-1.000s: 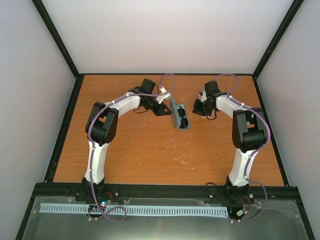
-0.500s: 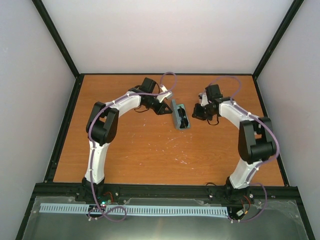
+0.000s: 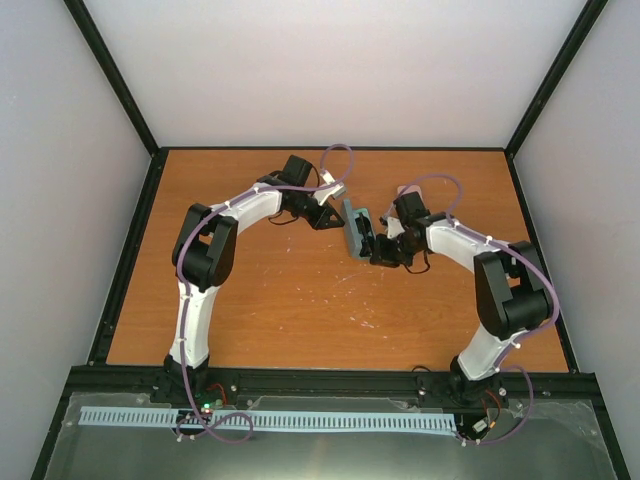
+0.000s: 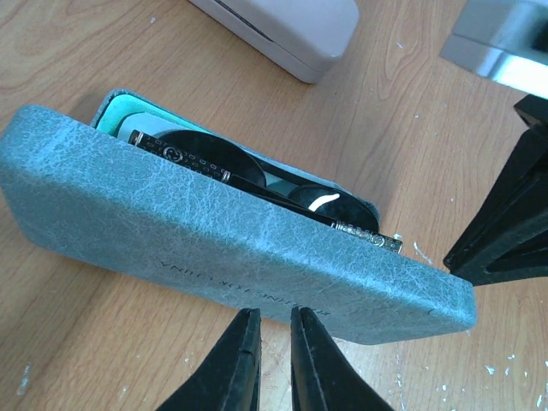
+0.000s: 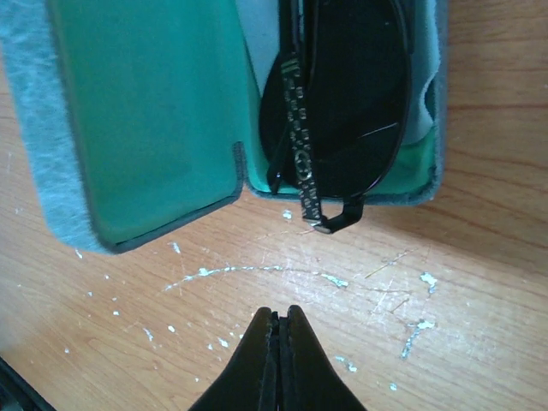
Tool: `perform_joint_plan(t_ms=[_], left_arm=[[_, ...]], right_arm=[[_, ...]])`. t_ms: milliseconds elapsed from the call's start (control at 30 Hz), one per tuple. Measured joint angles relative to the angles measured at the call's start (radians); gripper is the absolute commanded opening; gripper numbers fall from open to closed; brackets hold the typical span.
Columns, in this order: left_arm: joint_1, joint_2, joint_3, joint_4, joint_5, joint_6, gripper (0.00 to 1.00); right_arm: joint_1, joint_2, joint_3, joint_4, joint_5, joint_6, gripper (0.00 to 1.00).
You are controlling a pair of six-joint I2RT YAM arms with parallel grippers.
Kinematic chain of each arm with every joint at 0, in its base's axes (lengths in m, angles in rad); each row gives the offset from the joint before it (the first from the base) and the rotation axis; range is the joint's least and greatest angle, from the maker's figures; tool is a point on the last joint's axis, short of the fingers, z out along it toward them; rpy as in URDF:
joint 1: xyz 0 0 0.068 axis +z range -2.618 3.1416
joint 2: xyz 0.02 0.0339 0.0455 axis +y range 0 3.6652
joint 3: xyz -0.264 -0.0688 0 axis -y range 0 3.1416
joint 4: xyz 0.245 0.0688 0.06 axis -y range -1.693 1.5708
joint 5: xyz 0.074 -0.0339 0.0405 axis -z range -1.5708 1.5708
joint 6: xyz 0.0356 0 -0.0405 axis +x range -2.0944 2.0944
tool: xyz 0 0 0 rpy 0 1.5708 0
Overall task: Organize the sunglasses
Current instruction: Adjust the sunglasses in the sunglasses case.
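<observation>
Right wrist view: right hand [image 5: 276, 315] has its fingers pressed together, empty, over bare tabletop [image 5: 479, 282] just below the open blue-grey case [image 5: 51, 128]. The black sunglasses [image 5: 351, 94] lie folded in the case's right half on a pale cloth [image 5: 421, 116], one arm tip poking past the lower rim. Left wrist view: left hand [image 4: 268, 315] has its fingers slightly apart, a thin slit with nothing in it, just beside the case's outer shell at bottom centre, and a closed pink case [image 4: 291, 26] sits at top of frame.
</observation>
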Motion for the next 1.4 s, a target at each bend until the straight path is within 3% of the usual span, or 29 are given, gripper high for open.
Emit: perform_joint_plan(t_ms=[700,967,1400], left_arm=[[0.0,0.0,-0.035,0.013,-0.004,0.0,0.13],[0.0,0.0,-0.037,0.014,-0.005,0.0,0.13],[0.0,0.0,-0.04,0.014,-0.008,0.0,0.13]], right_arm=[[0.0,0.149,0.13,0.01,0.055,-0.005,0.03],[0.0,0.202,0.188,0.005,-0.011,-0.03,0.04],[-0.058,0.047,0.221,-0.114,-0.074,-0.061,0.03]])
